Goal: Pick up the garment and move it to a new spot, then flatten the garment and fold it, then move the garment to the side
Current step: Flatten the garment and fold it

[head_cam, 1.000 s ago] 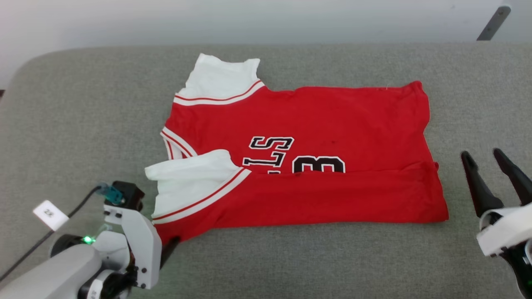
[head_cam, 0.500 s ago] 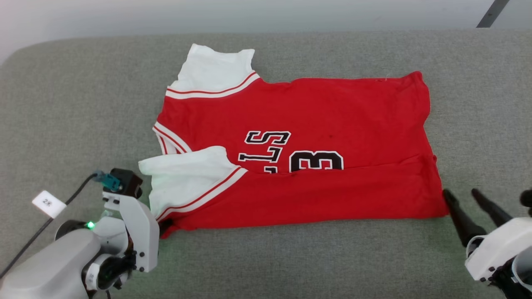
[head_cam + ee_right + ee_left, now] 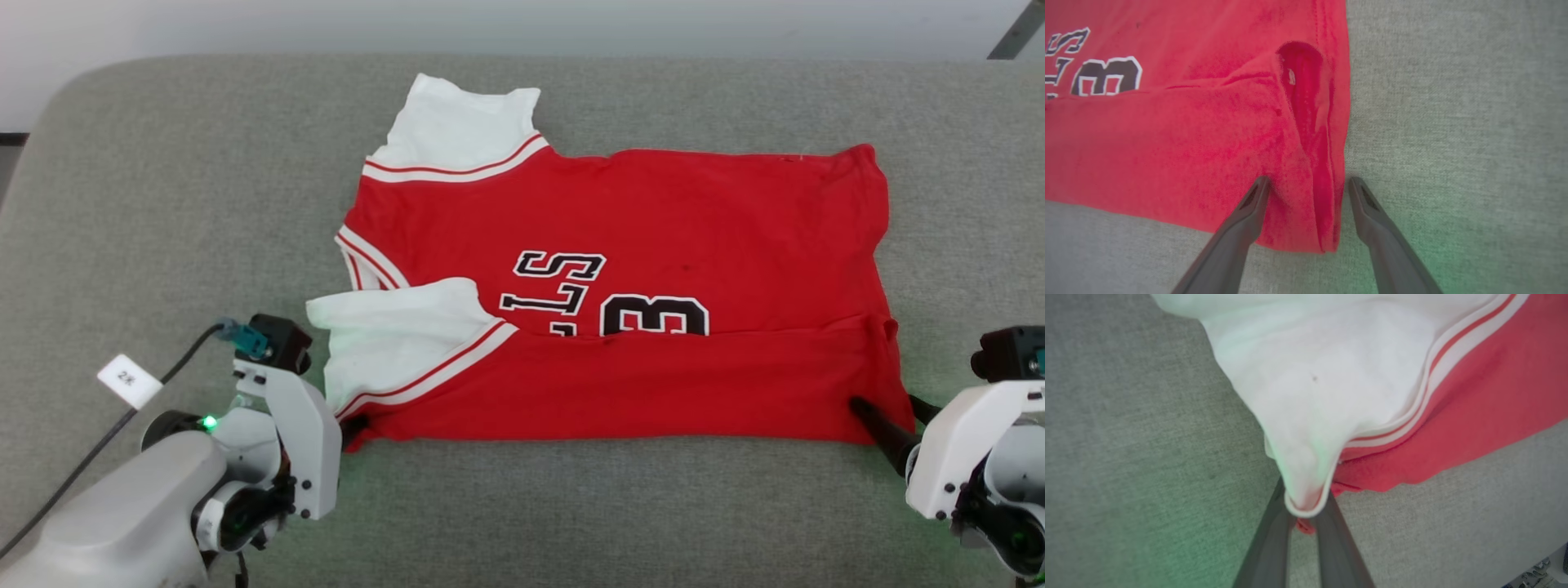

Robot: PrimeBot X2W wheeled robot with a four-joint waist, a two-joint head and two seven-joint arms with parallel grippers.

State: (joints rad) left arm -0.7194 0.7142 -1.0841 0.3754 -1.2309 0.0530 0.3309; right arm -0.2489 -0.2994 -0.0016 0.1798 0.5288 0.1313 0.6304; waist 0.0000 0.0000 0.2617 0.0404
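Grey fabric counter (image 3: pixel 163 204); garment (image 3: pixel 620 229) lies centred, long axis left-right, near strip folded over. Left hand (image 3: pixel 1306 508) clenched on near-left corner, white sleeve bunched in it. Right hand (image 3: pixel 1308 181) released, straddling near-right corner: one finger on fabric, one on the counter beside the hem. Likely next: right closes, both lift.

You have bare grey cushion (image 3: pixel 163 204) from 9 to 12 o'clock of the jersey (image 3: pixel 653 212) and a wide strip along its 6 o'clock edge. At 8 o'clock a black cable (image 3: pixel 175 369) with a white tag (image 3: pixel 129 380) crosses the cushion; 3 o'clock is narrower.
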